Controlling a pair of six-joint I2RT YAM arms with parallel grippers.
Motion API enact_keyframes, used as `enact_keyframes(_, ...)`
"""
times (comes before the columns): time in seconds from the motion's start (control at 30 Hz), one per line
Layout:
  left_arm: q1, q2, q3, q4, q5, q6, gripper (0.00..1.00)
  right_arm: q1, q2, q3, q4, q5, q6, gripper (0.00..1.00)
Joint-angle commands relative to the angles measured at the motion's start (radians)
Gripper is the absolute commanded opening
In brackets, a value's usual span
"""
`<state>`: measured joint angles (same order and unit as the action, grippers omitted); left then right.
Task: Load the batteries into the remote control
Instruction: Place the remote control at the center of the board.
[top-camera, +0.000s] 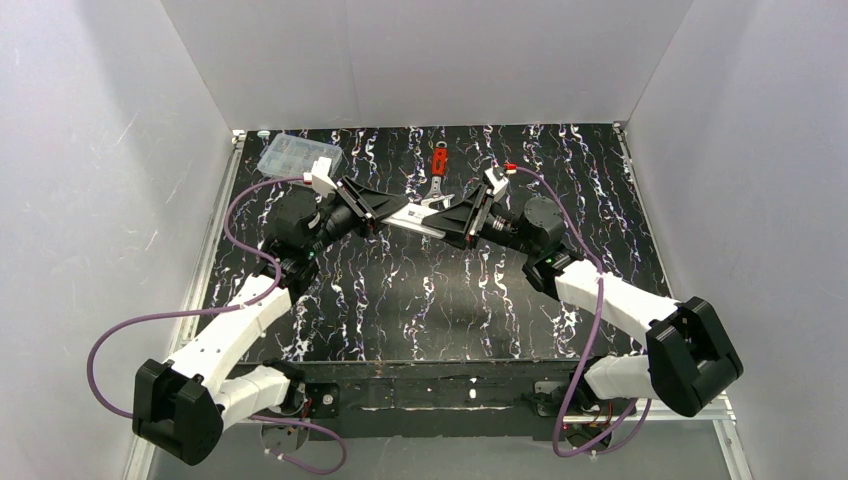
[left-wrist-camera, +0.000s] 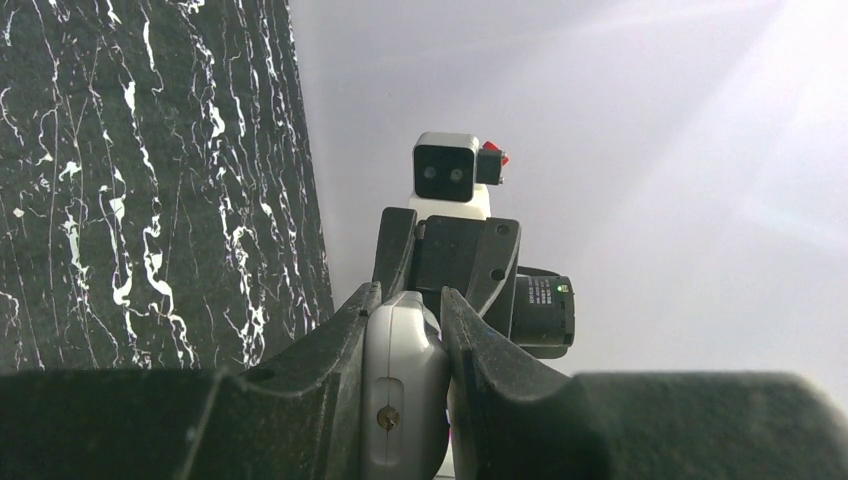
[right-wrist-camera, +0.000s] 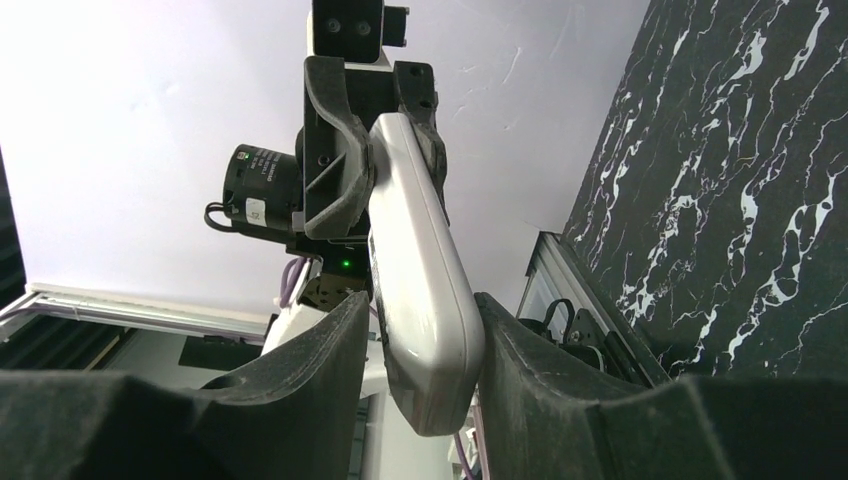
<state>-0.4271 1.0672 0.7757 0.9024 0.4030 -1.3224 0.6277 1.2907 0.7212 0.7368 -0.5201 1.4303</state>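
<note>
Both arms meet over the table (top-camera: 400, 300) with the remote control (top-camera: 420, 219) bridged between them, off the surface. The left gripper (left-wrist-camera: 405, 312) is clamped on one end of it, and the right gripper (right-wrist-camera: 420, 305) has its fingers (right-wrist-camera: 335, 345) pressed against both sides of the other end, so each hand faces the other along the remote's length.

This looks like a handover or a turning of the remote rather than loading proper (no batteries show in any view, and the recess in its back is not visible). The next move likely calls for one hand to let go while the other keeps its hold, then to bring the back into reach.

Room is tight ahead. A red-handled tool (top-camera: 438, 160) lies just beyond the two hands, and a clear compartment box (top-camera: 297, 153) sits beyond the left gripper and to its outer side, near the rear wall (top-camera: 430, 60). Behind both hands, toward the bases, the dark tabletop lies open for lowering or swinging the remote.
</note>
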Motion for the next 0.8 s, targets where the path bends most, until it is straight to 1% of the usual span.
enact_keyframes(0.0,0.011,-0.008,0.056,0.068,0.01,0.016,0.0,-0.003,-0.039,-0.013,0.07,0.003,-0.003,0.49)
enact_keyframes(0.2,0.012,0.001,0.051,0.084,0.026,-0.002,0.0,-0.004,-0.032,-0.002,0.078,0.006,-0.004,0.47)
enact_keyframes(0.3,0.011,0.001,0.047,0.087,0.031,-0.007,0.0,-0.005,-0.03,0.001,0.076,0.011,-0.004,0.59)
enact_keyframes(0.37,0.011,0.002,0.048,0.089,0.036,-0.011,0.0,-0.005,-0.028,0.001,0.077,0.017,-0.003,0.62)
enact_keyframes(0.43,0.013,0.001,0.048,0.09,0.04,-0.014,0.0,-0.005,-0.028,0.001,0.078,0.022,-0.001,0.63)
enact_keyframes(0.5,0.011,-0.001,0.046,0.089,0.042,-0.014,0.0,-0.007,-0.027,0.004,0.078,0.023,-0.001,0.61)
enact_keyframes(0.77,0.013,-0.003,0.039,0.094,0.039,-0.016,0.0,-0.006,-0.013,0.007,0.075,0.019,0.006,0.48)
